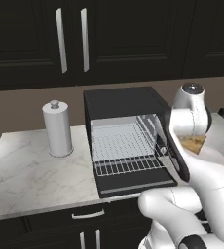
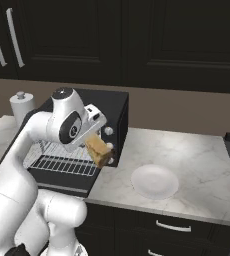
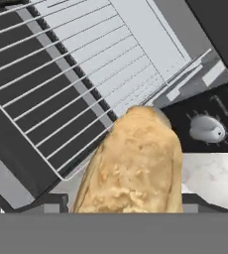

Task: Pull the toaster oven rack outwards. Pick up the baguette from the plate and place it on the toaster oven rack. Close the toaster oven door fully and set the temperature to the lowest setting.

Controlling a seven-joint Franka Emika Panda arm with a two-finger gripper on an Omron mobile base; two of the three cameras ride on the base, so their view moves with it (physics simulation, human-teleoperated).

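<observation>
The baguette (image 2: 99,149) is clamped in the fingers (image 2: 100,150) and hangs in the air by the front right corner of the toaster oven (image 2: 89,131), just in front of its column of knobs. It is off the plate (image 2: 155,182), which sits bare on the tabletop (image 2: 202,170) to the right of the oven. The toaster oven door (image 1: 133,184) lies folded down flat, and the toaster oven rack (image 1: 126,154) is drawn out over it, its silver bars free of anything.

So the step in hand is the carry: bread lifted, not yet set down. In the hand view the baguette (image 3: 133,166) points toward the rack's near right corner (image 3: 61,99) (the finger tips show on either side of the loaf, but how deep the grip sits is hard to tell).

The next move likely calls for a short shift left over the bars and a lowering until the bread rests across several wires, then letting go. The door and the temperature knob remain to be done.
</observation>
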